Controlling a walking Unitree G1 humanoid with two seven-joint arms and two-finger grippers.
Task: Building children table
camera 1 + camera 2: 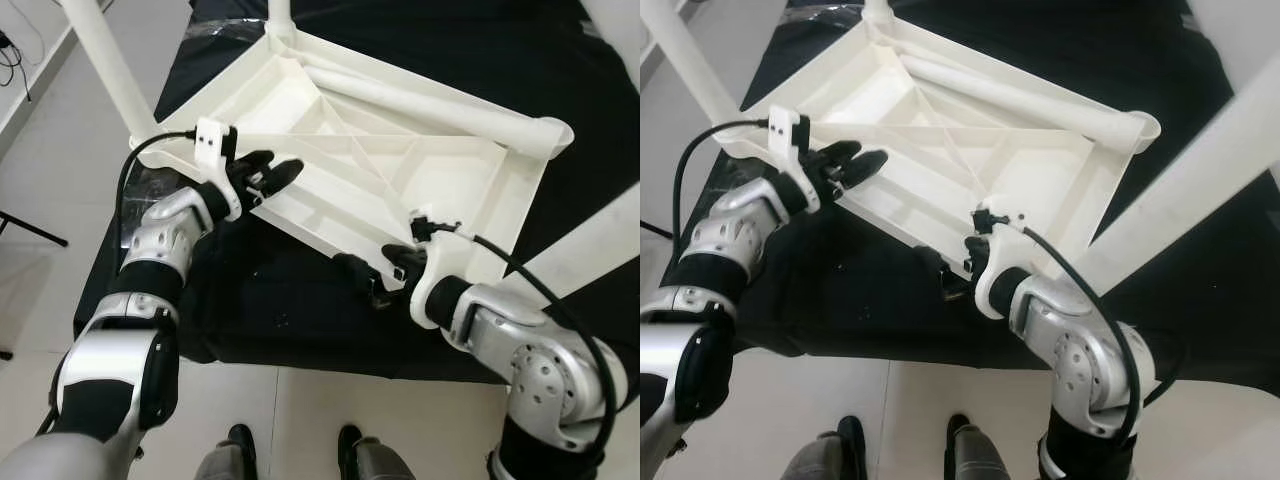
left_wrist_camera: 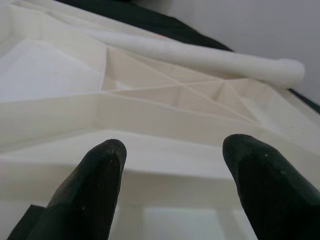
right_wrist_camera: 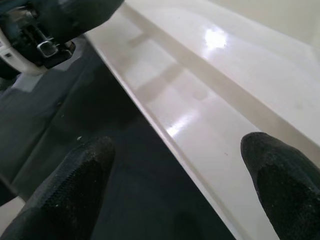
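The white tabletop (image 1: 400,160) lies upside down on a black-covered desk (image 1: 290,300), ribs facing up; three legs look fitted, such as the one at the far left corner (image 1: 105,60), while another leg (image 1: 420,100) lies loose in the ribbed underside, so I judge the build well along but unfinished. The left hand (image 1: 272,178) and right hand (image 1: 375,272) sit spread at the near edge, pinching nothing.

A black cloth (image 1: 300,300) covers the desk.
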